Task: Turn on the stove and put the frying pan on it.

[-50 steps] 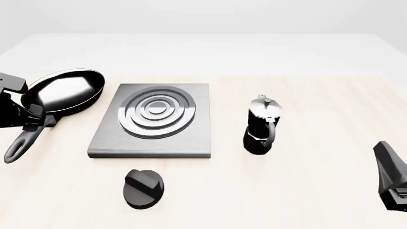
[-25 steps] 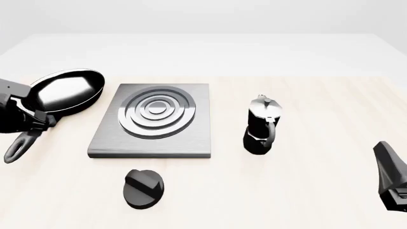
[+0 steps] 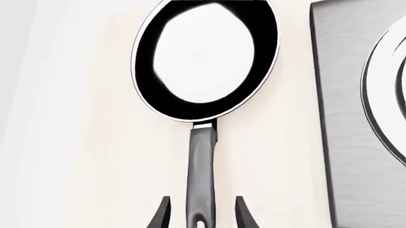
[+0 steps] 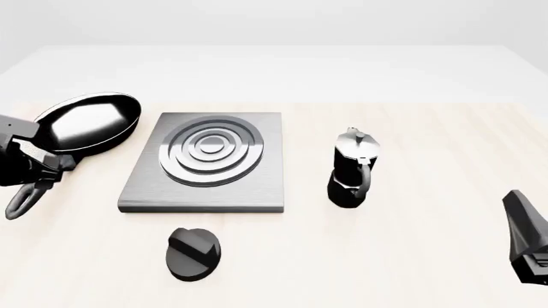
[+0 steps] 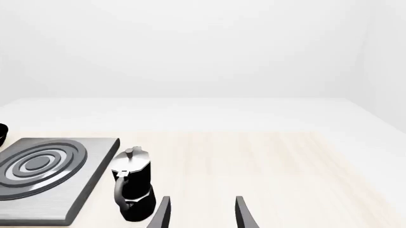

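The frying pan sits on the table left of the stove plate, its long black handle pointing toward me. My left gripper is open over the handle. In the left wrist view the two fingers stand on either side of the handle, apart from it, with the pan beyond. The round black knob lies in front of the plate. My right gripper is open and empty at the front right; its wrist view shows the fingers spread.
A black moka pot stands to the right of the stove plate, also in the right wrist view. The pan and my left arm are close to the table's left edge.
My left gripper has shifted slightly down and toward me along the pan handle. The pan, knob, moka pot and right arm have not moved.
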You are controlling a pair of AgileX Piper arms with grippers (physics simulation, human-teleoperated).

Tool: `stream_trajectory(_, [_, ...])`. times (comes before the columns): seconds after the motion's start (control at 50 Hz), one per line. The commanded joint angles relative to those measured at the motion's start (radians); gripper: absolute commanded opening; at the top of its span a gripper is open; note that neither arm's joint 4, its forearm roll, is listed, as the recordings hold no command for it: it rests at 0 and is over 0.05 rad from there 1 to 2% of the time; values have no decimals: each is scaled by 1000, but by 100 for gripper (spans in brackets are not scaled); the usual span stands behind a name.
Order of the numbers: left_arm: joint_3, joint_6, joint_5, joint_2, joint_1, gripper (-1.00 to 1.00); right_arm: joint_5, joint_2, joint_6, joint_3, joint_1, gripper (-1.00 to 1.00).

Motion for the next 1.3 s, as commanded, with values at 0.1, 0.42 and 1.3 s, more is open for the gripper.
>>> stream_trajectory(0.1, [3, 4, -14, 25, 19, 100, -1, 0, 0, 0, 0, 100])
stream_trajectory(0.42, [8, 12, -37, 59, 31, 100, -1, 0, 0, 0, 0, 100])
stream_trajectory(1.3, [10, 21, -97, 167, 56, 100, -1, 0, 0, 0, 0, 100])
